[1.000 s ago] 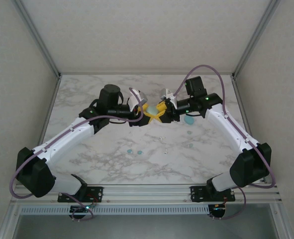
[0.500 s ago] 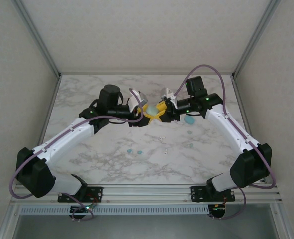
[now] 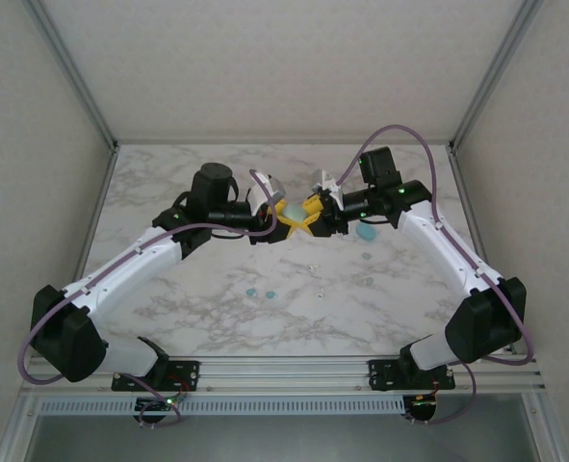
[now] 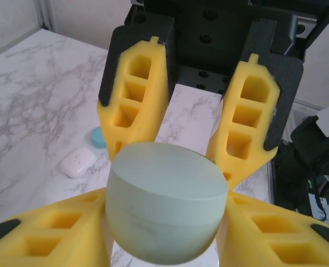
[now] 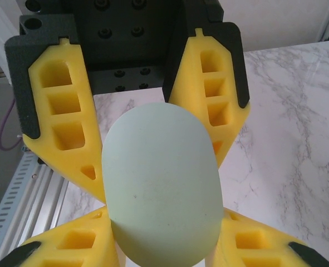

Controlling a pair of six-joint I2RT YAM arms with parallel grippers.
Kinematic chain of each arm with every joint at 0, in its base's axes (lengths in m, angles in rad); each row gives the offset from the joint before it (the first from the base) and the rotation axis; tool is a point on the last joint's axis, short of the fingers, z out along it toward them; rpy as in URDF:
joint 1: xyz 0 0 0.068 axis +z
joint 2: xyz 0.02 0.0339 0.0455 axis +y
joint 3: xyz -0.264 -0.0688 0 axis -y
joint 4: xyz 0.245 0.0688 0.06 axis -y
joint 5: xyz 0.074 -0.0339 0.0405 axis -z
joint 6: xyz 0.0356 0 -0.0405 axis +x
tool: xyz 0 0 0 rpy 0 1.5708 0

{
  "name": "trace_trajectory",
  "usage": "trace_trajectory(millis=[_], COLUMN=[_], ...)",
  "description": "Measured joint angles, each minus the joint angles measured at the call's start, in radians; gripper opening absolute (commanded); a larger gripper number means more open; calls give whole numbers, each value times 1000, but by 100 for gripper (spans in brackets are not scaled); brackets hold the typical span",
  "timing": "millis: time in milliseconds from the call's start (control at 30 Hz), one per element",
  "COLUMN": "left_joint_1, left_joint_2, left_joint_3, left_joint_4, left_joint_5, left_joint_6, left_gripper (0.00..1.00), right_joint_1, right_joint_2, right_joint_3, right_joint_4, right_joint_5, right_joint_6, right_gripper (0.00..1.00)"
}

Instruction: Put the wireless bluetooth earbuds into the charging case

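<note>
Pale green charging case (image 3: pixel 292 210) sat mid-air over the marble tabletop (image 3: pixel 168 183), pinched between left claw (image 3: pixel 282 223) and right claw (image 3: pixel 308 218), yellow foam fingers (image 5: pixel 69 111) of both pressed on it. Left wrist view added a white case (image 4: pixel 78 162) beside a teal case (image 4: pixel 99 137). Top view added tiny teal earbuds (image 3: pixel 271 294), loose, well nearer the bases. Right wrist view: the case's long axis ran up the picture, claw to claw.
</note>
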Motion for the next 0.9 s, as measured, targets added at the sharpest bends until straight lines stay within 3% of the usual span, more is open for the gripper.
trace_trajectory(millis=[333,467,700,900], left_joint_1=[0,0,1,3], left_joint_2=[0,0,-21,-77], left_joint_3=[0,-3,-55,-195], left_joint_4=[-6,0,87,290], left_joint_5=[0,0,-29,-80], left_joint_6=[17,15,-13,-84], left_gripper=[30,29,29,33], right_joint_1=[-1,-1,-1,-1], right_joint_2=[0,0,-39,-187], right_joint_3=[0,0,-9,-61], right_joint_4=[-3,-2,54,188], right_joint_5=[1,4,58,107], right_joint_6=[6,22,115,296], right_gripper=[38,41,66,75])
